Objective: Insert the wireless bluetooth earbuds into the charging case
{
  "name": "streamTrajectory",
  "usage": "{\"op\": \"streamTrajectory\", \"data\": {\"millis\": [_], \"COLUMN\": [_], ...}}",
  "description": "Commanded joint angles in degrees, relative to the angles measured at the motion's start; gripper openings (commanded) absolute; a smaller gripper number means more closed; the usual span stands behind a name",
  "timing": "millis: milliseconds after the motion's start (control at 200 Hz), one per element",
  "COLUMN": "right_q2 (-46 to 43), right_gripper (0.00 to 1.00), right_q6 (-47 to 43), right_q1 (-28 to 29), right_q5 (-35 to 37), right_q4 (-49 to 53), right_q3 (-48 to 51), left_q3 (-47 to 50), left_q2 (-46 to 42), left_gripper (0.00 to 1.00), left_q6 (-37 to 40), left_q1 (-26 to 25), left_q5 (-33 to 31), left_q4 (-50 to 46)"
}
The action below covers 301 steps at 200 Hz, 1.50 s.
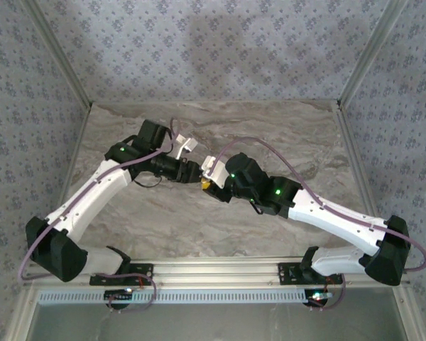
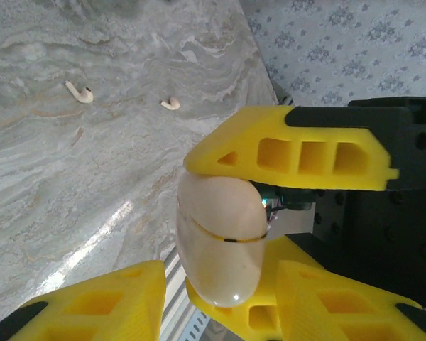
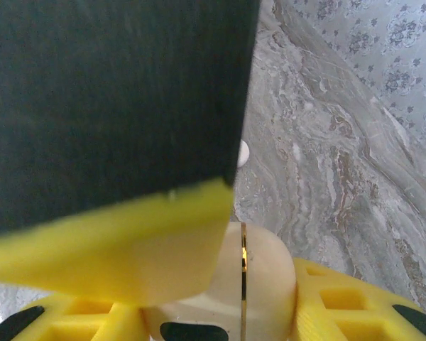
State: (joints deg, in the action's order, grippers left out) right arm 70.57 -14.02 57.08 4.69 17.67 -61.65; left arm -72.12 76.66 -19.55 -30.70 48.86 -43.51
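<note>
1. Marbled table [image 1: 270,128], patterned wallpaper walls on three sides.
2. Held above the table's middle: charging case [image 2: 220,241], cream, with a thin gold seam.
3. Clamped on it, top and bottom, by right gripper [image 3: 220,305].
4. Flanked too by left gripper [image 2: 224,284]; cannot tell whether pressing or just clear.
5. On bare marble beyond: two wireless bluetooth earbuds [image 2: 79,91], lying apart, one nearer the table's edge by the wall.

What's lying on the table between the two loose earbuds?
Nothing. In the left wrist view, the stretch of marble table between the first earbud and the second earbud is bare.
</note>
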Motion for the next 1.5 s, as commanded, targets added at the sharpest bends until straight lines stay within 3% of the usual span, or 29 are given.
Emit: {"op": "streamTrajectory", "data": {"millis": [0,370,705,939,1189,1384,1499], "right_q2": [0.19,0.51,-0.78,-3.63,-8.79,-12.86,-14.01], "right_gripper": [0.36,0.35,0.40,0.48,0.70,0.74,0.70], "right_q6": [-0.22,-0.52,-0.25,0.67,-2.56,0.95,-0.23], "right_q1": [0.04,0.23,0.07,-1.38,-4.02,-13.43,-19.68], "right_q5": [-0.98,-3.20,-1.69,-2.57,-11.74,-30.08,-42.98], "right_q4": [-1.37,-2.11,-3.15,-5.63,-7.21,-7.78,-7.85], "right_q3": [-1.65,-1.65,0.41,3.36,6.89,9.20,10.31], "left_q3": [-1.89,-2.16,-1.10,4.00,9.16,12.09,13.85], "left_q2": [0.45,2.24,2.53,-1.41,-6.39,-8.75,-10.50], "left_gripper": [0.45,0.42,0.22,0.13,0.10,0.10,0.11], "left_q6": [1.17,1.39,6.65,11.02,15.98,23.24,27.95], "left_q1": [-0.48,-0.91,-0.76,-0.09,1.05,1.03,0.76], "left_q5": [1.86,2.16,2.68,1.15,1.69,6.78,10.62], "left_q4": [-0.52,0.00,0.39,9.15,15.50,17.70,19.83]}}
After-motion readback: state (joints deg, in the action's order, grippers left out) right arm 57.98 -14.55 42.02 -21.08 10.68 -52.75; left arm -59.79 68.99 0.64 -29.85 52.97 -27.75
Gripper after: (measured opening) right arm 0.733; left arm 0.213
